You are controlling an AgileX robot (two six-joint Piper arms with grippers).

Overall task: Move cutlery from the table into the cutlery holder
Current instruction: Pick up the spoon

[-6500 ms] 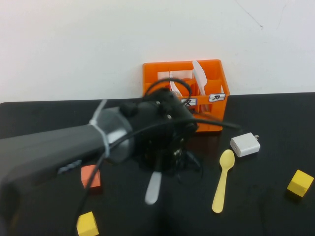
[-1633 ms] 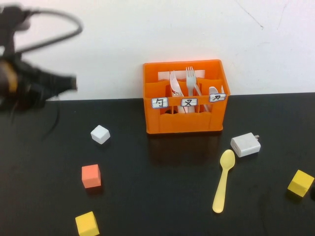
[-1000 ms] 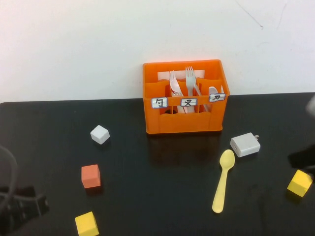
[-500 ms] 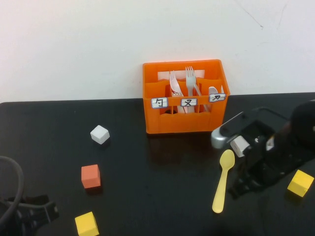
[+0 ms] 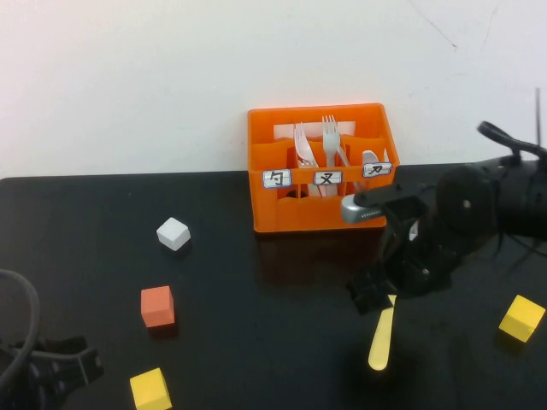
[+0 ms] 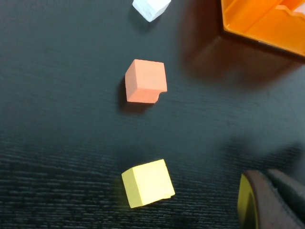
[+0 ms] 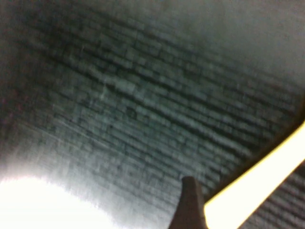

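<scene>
High view: pale yellow spoon (image 5: 382,338) flat on the black table (image 5: 256,342), at about five o'clock from the orange cutlery holder (image 5: 320,171), bowl end hidden beneath the arm, handle running out toward six o'clock. Right gripper (image 5: 376,295) low over the bowel end, just at the upper part of the handle; spread of the fingers lost in the dark housing, so cannot tell. Holder at twelve o'clock against the wall, with white forks (image 5: 329,141) already upright in its compartments. Left gripper (image 5: 47,371) parked at the seven o'clock corner, well apart from the work. White cube (image 5: 173,232), orange cube (image 5: 158,306) and two yellow cubes (image 5: 150,389) (image 5: 522,318) scattered around.

Left wrist view: orange cube (image 6: 145,81) and yellow cube (image 6: 148,182) on the tabletop, corner of the holder (image 6: 267,24) at one o'clock. Only a dark finger (image 6: 269,198) of the left gripper at the edge; state of the claw not readable, nothing held.

Right wrist view: bright yellow handle (image 7: 257,179) crossing the frame on a slant, one dark fingertip (image 7: 188,205) just beside it, contact uncertain. Opening not shown.

Judged handling: thin plastic, very light, fairly stiff yet springy, slick on the glossy top and likely to skid or flip if pressed at one end. Best taken across the narrow handle near its middle, pinched on the edges, gently.
</scene>
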